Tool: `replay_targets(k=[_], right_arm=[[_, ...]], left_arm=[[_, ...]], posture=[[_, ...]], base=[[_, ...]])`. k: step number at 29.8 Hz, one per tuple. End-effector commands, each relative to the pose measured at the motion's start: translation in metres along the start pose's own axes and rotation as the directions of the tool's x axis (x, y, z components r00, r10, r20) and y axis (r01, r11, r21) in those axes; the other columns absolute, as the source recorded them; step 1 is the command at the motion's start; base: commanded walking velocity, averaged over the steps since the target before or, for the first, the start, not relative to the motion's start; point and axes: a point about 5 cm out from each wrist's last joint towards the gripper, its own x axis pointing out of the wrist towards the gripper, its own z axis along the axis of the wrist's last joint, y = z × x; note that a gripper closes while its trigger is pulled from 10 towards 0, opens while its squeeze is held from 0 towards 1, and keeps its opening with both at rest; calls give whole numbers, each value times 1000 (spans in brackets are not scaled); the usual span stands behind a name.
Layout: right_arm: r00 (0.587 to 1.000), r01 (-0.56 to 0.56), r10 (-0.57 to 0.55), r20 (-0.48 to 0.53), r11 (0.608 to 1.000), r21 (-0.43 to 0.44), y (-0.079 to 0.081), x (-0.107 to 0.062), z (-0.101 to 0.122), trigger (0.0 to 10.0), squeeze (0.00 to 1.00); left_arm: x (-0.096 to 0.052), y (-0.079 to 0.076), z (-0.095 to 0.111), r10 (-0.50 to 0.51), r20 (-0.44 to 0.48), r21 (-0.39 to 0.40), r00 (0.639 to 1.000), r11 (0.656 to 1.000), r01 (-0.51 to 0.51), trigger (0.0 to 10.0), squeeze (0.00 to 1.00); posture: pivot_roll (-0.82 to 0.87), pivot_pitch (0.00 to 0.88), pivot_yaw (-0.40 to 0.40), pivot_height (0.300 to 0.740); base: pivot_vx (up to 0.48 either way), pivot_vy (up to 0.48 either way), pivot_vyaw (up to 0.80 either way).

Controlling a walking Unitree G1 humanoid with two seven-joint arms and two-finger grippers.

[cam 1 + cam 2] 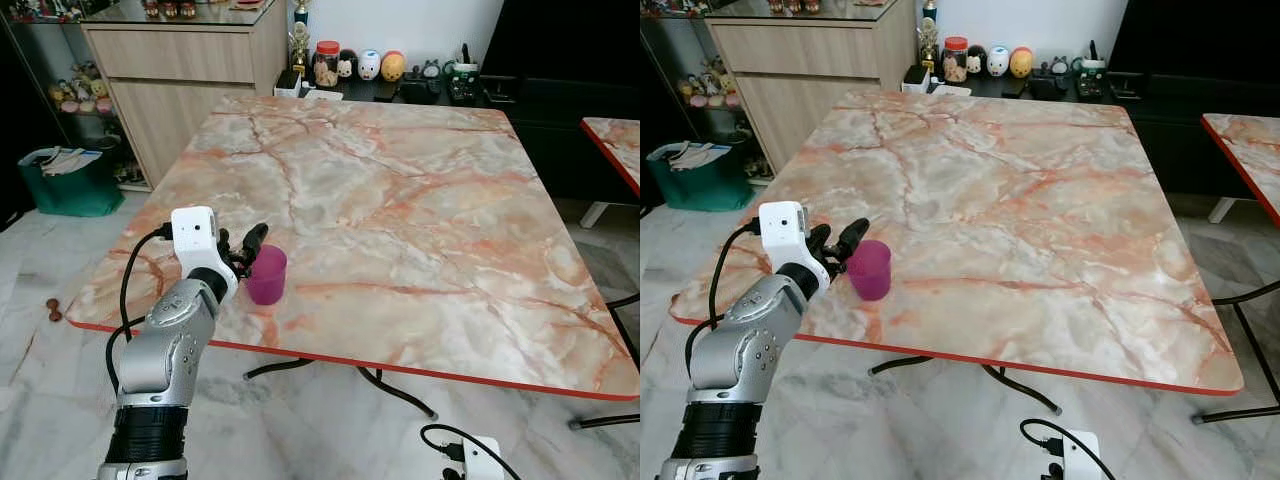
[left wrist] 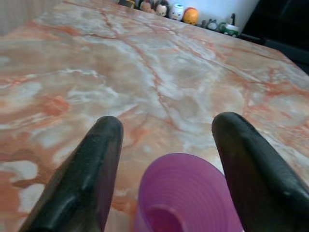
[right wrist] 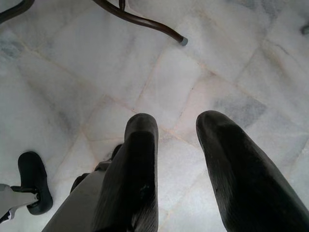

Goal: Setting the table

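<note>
A small purple cup (image 1: 267,275) stands upright on the marble table (image 1: 400,190), close to its front left edge. My left gripper (image 1: 245,248) is at the cup's left side, well above the tabletop. In the left wrist view the cup (image 2: 186,195) sits low between the two black fingers (image 2: 91,169), with a gap on the left only, so the left gripper (image 2: 169,124) is open and not touching it. My right gripper (image 3: 176,123) hangs over the tiled floor, open, with nothing between its fingers.
A wooden cabinet (image 1: 190,70) and a green bag (image 1: 65,180) stand beyond the table's far left corner. Small figurines (image 1: 370,65) line a dark low bench behind it. A second marble table (image 1: 615,140) is at the right. A white part of my right arm hangs over the floor.
</note>
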Motion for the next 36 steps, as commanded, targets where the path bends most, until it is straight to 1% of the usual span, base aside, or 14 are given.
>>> replay_targets(k=[1,2,4,6,8,13,17,20,26,36], right_arm=[[1000,5,-5,-19,1000,5,-1,-1,-4,10000,0],[1000,4,-4,-20,1000,4,-1,-1,-4,10000,0],[1000,2,-2,-20,1000,3,-1,-1,-4,10000,0],[1000,0,0,-20,1000,1,-1,-1,-4,10000,0],[1000,-5,5,-20,1000,-2,-1,-1,-4,10000,0],[1000,-13,13,-19,1000,-9,0,0,-3,10000,0],[1000,-13,13,-20,1000,-8,1,0,-3,10000,0],[1000,-13,13,-20,1000,-5,1,0,-3,10000,0],[1000,-15,15,-20,1000,-9,0,0,-3,10000,0],[1000,-18,18,-19,1000,-14,0,0,-3,10000,0]], left_arm=[[4,1,5,19,-14,47,1000,999,-18,10000,522],[5,0,6,16,-15,74,1000,997,-15,10000,0],[7,-1,8,12,-19,107,1000,994,-10,10000,0],[8,0,9,20,-25,110,999,994,-18,10000,0],[10,2,6,46,-54,123,997,992,-39,10000,0],[13,5,-3,67,-135,147,989,988,-46,10000,0],[14,5,-3,69,-155,149,985,988,-46,10000,0],[13,9,-6,88,-178,151,980,987,-61,10000,0],[9,11,-14,85,-229,184,970,982,-42,10000,0],[7,9,-19,74,-269,193,960,981,-21,10000,0]], posture=[[65,0,-18,740],[65,0,-19,740],[65,0,-19,740],[63,0,-16,740],[60,0,-13,740],[61,0,-13,740],[63,0,-13,740],[64,0,-13,740],[69,0,-18,740],[72,0,-20,740]], base=[[0,0,0],[0,0,0],[0,0,0],[0,0,0],[0,0,0],[0,0,0],[0,0,0],[0,0,0],[0,0,0],[0,0,0]])
